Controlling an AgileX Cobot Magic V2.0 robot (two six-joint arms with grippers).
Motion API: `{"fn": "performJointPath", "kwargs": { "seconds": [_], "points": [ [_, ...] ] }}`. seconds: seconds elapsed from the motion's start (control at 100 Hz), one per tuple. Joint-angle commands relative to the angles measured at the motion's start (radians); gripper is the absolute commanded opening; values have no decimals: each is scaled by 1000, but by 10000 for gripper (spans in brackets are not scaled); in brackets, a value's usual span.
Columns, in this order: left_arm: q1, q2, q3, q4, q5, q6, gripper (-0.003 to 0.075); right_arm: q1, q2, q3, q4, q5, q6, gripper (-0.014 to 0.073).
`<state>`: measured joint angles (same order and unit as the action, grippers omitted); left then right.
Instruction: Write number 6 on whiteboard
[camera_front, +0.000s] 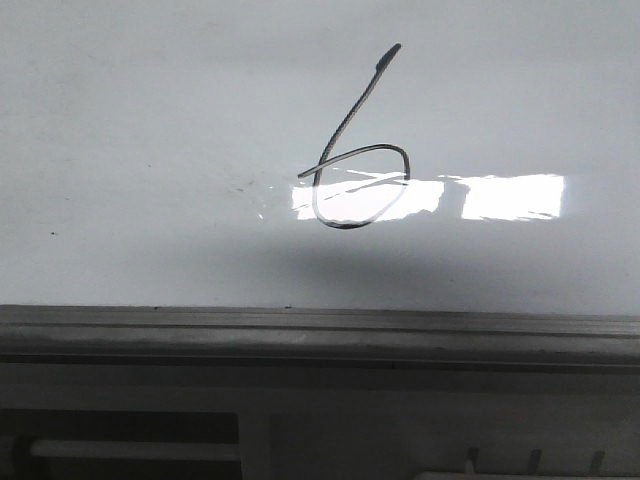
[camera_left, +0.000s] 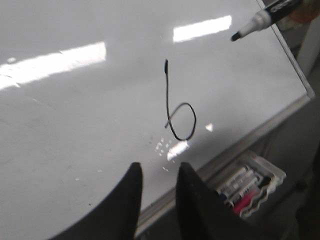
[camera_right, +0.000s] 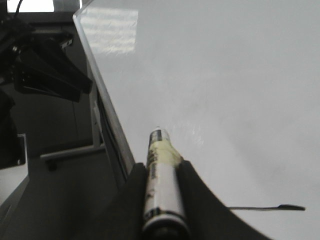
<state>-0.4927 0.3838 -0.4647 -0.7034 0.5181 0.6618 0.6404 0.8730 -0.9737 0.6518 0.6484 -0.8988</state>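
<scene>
Black number 6 (camera_front: 358, 150) sits complete at whiteboard (camera_front: 150, 120) centre; right gripper (camera_right: 162, 200) clamps marker (camera_right: 161, 185), tip lifted, left gripper (camera_left: 159, 187) empty, slightly parted; next: likely retract, stow marker.

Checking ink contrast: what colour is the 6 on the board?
Black, clearest in the left wrist view: the number 6.
</scene>
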Motion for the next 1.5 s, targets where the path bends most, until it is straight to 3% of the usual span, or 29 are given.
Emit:
{"fn": "performJointPath", "kwargs": {
  "seconds": [0.0,0.08,0.3,0.63,0.94,1.17,1.32,1.49],
  "points": [
    [4,101,-84,-29,45,48,381,-4,39,-19,16,-2,-10,-53],
    [4,199,-146,-37,130,130,465,-4,87,-19,16,46,-10,-53],
    [-70,452,-317,-160,283,461,461,17,176,-19,16,113,-17,-53],
    [-226,731,-455,-159,292,490,457,91,204,-19,11,115,-43,-53],
    [-233,814,-466,-160,293,492,302,91,204,-19,9,125,-43,-53],
    [-233,814,-469,-160,293,494,136,91,218,-19,-7,160,-43,-53],
    [-233,814,-469,-160,295,513,-20,94,234,-19,-7,184,-43,-53],
    [-233,814,-469,-160,305,513,-19,94,234,-19,-7,184,-43,-53]
  ]
}}
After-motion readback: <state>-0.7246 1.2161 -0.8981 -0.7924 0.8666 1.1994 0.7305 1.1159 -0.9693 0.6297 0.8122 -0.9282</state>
